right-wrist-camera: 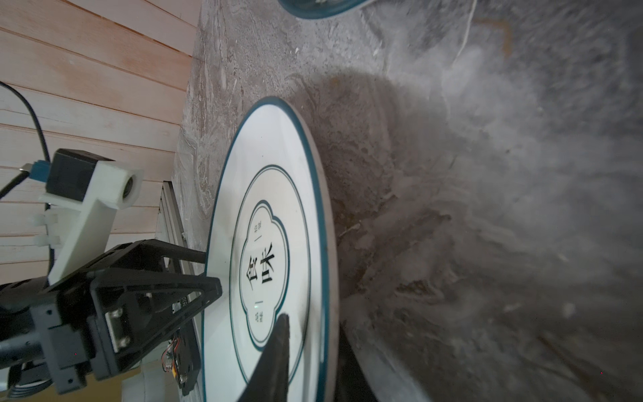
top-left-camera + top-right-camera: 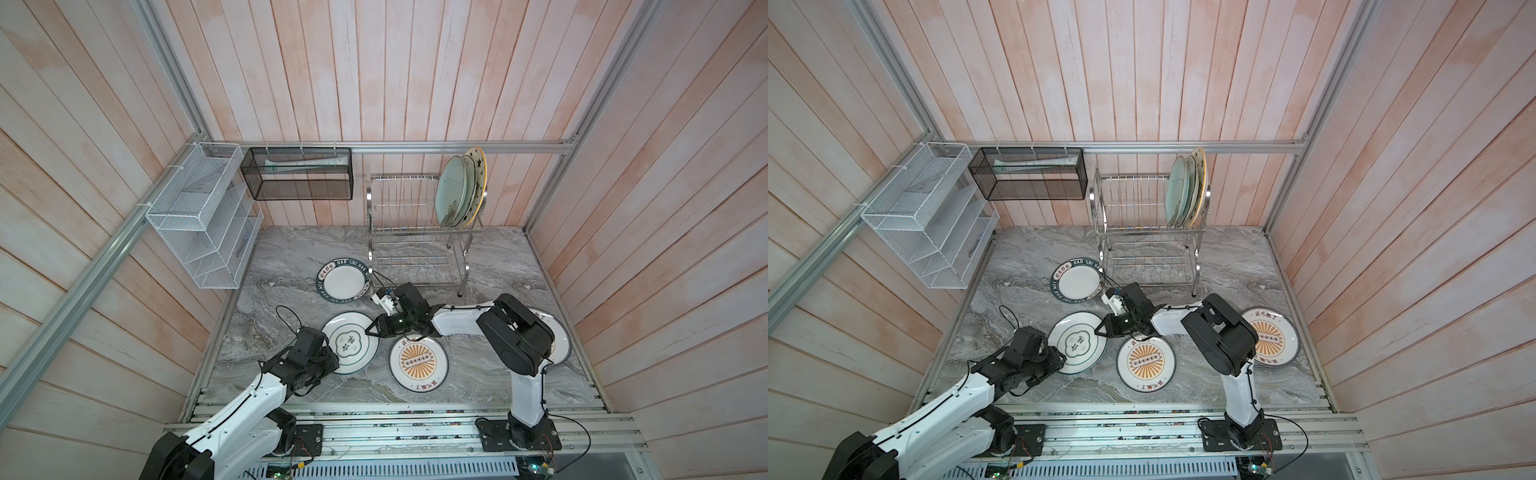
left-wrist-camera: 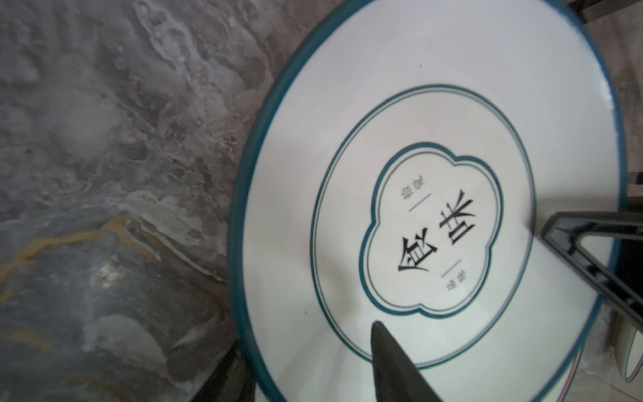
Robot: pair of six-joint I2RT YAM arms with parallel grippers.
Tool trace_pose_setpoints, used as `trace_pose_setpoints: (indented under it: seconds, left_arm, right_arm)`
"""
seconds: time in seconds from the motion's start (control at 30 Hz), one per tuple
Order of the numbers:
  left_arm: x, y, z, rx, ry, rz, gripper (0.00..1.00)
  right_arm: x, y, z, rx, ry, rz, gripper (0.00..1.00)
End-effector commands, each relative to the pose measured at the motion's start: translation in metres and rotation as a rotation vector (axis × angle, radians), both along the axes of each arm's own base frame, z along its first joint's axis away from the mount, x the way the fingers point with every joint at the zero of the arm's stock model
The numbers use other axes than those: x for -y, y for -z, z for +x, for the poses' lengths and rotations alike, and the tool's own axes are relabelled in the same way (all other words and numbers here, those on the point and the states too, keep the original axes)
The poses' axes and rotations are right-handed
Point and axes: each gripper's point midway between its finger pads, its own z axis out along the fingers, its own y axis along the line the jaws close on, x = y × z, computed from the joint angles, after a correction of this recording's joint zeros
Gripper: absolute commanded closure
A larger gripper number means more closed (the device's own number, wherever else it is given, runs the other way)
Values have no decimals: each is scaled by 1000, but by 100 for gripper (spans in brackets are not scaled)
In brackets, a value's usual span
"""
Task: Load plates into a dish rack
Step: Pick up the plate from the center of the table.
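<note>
The green quatrefoil plate (image 2: pixel 350 343) (image 3: pixel 417 174) (image 1: pixel 271 243) sits tilted at the table's near left. My left gripper (image 2: pixel 337 365) (image 3: pixel 302 344) grips its near rim, one finger on the face and one underneath. My right gripper (image 2: pixel 368 331) (image 1: pixel 313 330) is shut on the opposite rim the same way. Flat on the table lie a green-lettered plate (image 2: pixel 345 280), an orange sunburst plate (image 2: pixel 417 361), and a second sunburst plate (image 2: pixel 1271 336) partly hidden by my right arm. The steel dish rack (image 2: pixel 415 232) holds three upright plates (image 2: pixel 453 193) at the right end of its top tier.
A white mesh organizer (image 2: pixel 199 216) and a black mesh basket (image 2: pixel 297 174) hang on the back-left walls. The grey marble tabletop (image 2: pixel 291 257) is walled on three sides. My right arm's elbow (image 2: pixel 515 336) stands over the right plate.
</note>
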Motion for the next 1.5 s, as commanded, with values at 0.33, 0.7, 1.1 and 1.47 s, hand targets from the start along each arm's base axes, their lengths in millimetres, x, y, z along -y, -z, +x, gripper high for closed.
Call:
trace_pose_setpoints:
  seconds: [0.33,0.7,1.1,1.47]
  left_arm:
    - [8,-9,11,50,15,-36,47]
    - [7,-13,11,59,11,-34,48]
    - [6,-17,10,63,3,-37,46]
    - [6,-42,29,156,-8,-24,42]
  right_arm:
    - [-12,-20,-9,14,-54,64,90]
    - [-10,-24,-9,27,-45,70,97]
    - [-6,-30,-8,49,-26,73,100]
    - [16,-42,7,116,58,62,100]
